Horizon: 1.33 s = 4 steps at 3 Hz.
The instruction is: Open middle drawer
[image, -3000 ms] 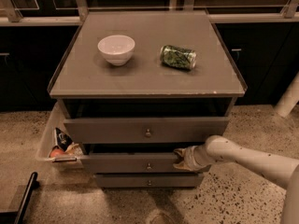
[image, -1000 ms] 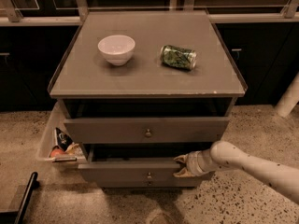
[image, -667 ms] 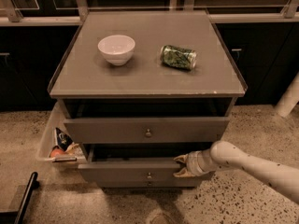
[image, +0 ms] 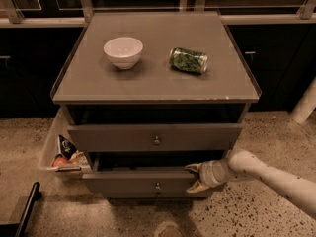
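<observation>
You are holding the end effector (image: pixel 196 177), fingers spread, at the right end of the middle drawer (image: pixel 133 181), which is sitting further out than moments ago beneath the top drawer (image: pixel 118 137) and the desk (image: pixel 148 85), so the opening is progressing.

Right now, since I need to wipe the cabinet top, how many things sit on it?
2: a white bowl on the left, a green can lying on its side on the right. None look hidden. The gripper is lower, at the middle drawer's right end.
</observation>
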Motion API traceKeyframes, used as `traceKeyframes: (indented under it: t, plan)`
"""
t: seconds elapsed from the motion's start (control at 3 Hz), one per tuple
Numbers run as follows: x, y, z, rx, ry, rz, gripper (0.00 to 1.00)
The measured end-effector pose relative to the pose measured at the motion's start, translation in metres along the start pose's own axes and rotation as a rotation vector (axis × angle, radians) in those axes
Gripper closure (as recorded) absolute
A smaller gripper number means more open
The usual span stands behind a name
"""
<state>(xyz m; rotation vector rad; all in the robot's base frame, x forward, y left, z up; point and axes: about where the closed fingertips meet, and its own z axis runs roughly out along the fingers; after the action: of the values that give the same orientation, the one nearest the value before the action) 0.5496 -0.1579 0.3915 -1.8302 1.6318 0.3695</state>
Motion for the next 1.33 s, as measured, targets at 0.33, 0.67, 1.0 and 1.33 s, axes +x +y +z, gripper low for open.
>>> traceKeyframes:
  t: [0.33,0.67,1.0,1.33]
  plan:
    - [0.008,0.015,-0.005,-0.005,-0.032,0.021,0.63]
    - [0.004,0.014,-0.006,-0.005,-0.033,0.021,0.86]
    - [-0.001,0.018,-0.008,-0.004,-0.039,0.012,1.00]
    - [-0.005,0.018,-0.015,0.012,-0.035,-0.002,1.00]
